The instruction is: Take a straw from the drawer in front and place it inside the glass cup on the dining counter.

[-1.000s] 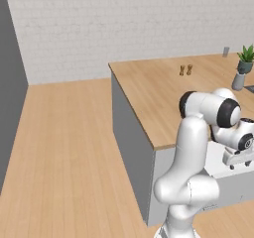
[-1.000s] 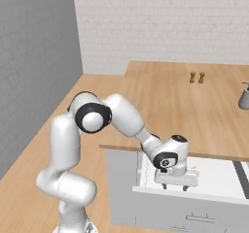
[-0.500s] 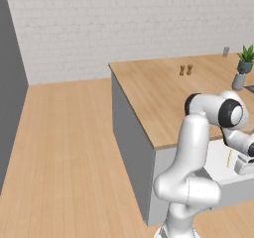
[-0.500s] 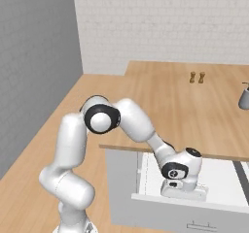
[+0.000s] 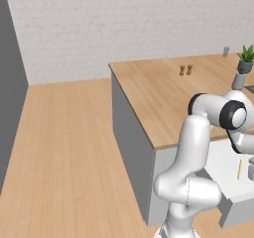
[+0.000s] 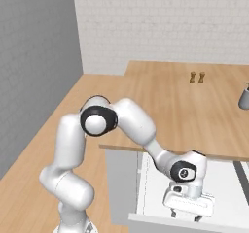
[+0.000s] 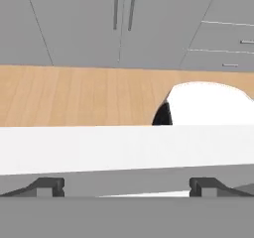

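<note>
Reaching into the open drawer at the lower right of the right base view, the claw hangs with its jaws spread wide and nothing between them. The straw lies on the drawer's white floor at the right edge of the left base view, just beside the claw. For a sound pickup, the arm should probably centre the fingertips across the thin stick, descend squarely, then close. The bench carries the far plant pot.
</note>
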Motion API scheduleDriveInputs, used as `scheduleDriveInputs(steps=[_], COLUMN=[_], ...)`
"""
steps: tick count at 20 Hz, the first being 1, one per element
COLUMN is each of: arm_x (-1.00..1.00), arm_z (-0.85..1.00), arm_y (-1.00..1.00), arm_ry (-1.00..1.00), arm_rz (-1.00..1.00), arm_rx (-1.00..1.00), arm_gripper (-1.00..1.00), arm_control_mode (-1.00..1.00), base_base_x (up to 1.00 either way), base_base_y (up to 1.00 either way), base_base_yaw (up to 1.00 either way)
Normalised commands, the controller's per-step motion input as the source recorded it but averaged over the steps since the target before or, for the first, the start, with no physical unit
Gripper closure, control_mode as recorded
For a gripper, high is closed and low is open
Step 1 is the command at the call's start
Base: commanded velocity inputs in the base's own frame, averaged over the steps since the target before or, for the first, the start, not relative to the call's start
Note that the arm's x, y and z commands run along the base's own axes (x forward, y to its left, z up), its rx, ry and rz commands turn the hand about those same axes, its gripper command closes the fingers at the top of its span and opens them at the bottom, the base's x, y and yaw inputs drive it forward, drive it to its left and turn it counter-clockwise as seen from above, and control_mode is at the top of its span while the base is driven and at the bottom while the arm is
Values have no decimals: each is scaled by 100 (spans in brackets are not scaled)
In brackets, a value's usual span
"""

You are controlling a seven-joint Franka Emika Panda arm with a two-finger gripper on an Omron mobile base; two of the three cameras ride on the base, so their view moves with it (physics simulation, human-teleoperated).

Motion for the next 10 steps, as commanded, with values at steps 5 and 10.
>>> scheduleDriveInputs(steps=[5, 10], arm_x=[-74, 1], arm_z=[18, 100], arm_y=[2, 0], arm_ry=[28, -30], arm_rz=[0, -5], arm_rx=[3, 24], arm_gripper=[-100, -100], arm_control_mode=[-100, -100], base_base_x=[0, 0], base_base_y=[0, 0], base_base_yaw=[0, 0])
